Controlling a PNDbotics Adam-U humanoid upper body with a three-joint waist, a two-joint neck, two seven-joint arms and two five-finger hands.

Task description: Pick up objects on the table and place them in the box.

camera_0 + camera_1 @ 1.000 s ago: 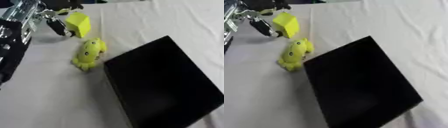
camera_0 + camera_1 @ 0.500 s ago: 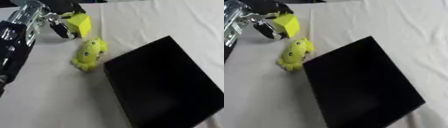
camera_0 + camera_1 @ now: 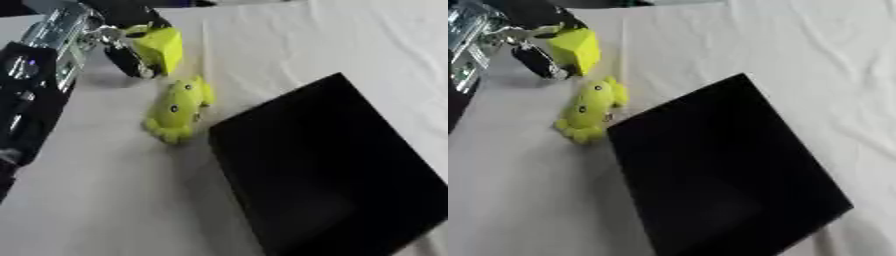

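Yellow block: a yellow-green cube, resting on the cloth near the far left corner of the worktop; it sits just beyond the toy and apart from it.
Left hand: black and silver, coming in from the upper left; its fingers and thumb are curled round the block, a dark finger running down the block's left side and dark fingers over its top.
Left arm: silver links near the wrist, black casing lower down along the left edge of the view.
Right hand: shows in neither view.
Toy: a soft yellow-green figure with small dark dots on its body and stubby lobes at its near end; it lies flat on the cloth, lengthways from far to near, between the block and the box's far left corner, just beside that corner but whether it touches cannot be told.
Box: black, open at the top, with a dark inside where nothing can be made out; it stands askew on the near right part of the worktop, one corner pointing to the far side.
Worktop: covered by a white cloth with soft creases, most plainly along the right and far sides.
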